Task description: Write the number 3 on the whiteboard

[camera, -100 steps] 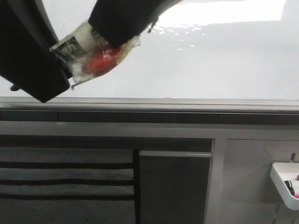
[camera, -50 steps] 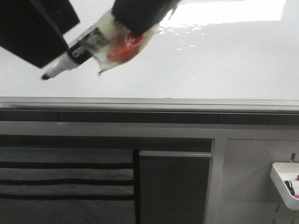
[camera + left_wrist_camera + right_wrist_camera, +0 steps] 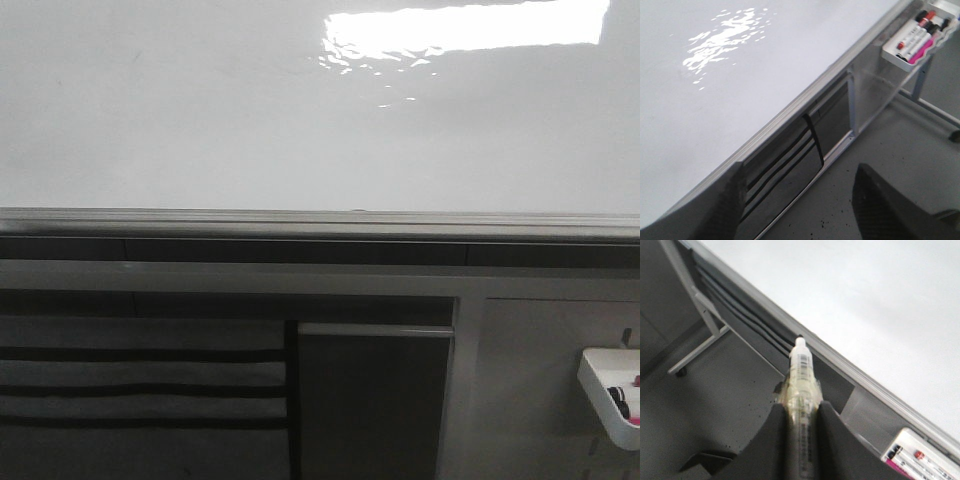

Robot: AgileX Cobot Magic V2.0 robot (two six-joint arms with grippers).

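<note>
The whiteboard [image 3: 200,120] is a glossy white surface with a bright light patch, and what shows of it is blank. The number 3 is out of view. Neither arm appears in the front view. My right gripper [image 3: 801,407] is shut on a taped, pale marker [image 3: 801,365]. The marker's tip points toward the board's grey edge rail [image 3: 840,362] and stays clear of the whiteboard [image 3: 865,290]. My left gripper [image 3: 800,172] is open with nothing between its dark fingers [image 3: 730,200]. It hangs off the edge of the whiteboard [image 3: 740,75], over the floor.
A grey rail [image 3: 320,222] runs along the board's near edge, with grey cabinet panels [image 3: 370,400] below it. A white tray [image 3: 605,390] with several markers hangs at the lower right. This tray [image 3: 912,37] also shows in both wrist views [image 3: 920,460].
Both arms and the marker, which were at the upper left of the front view, have left that view. The board there now shows bare.
</note>
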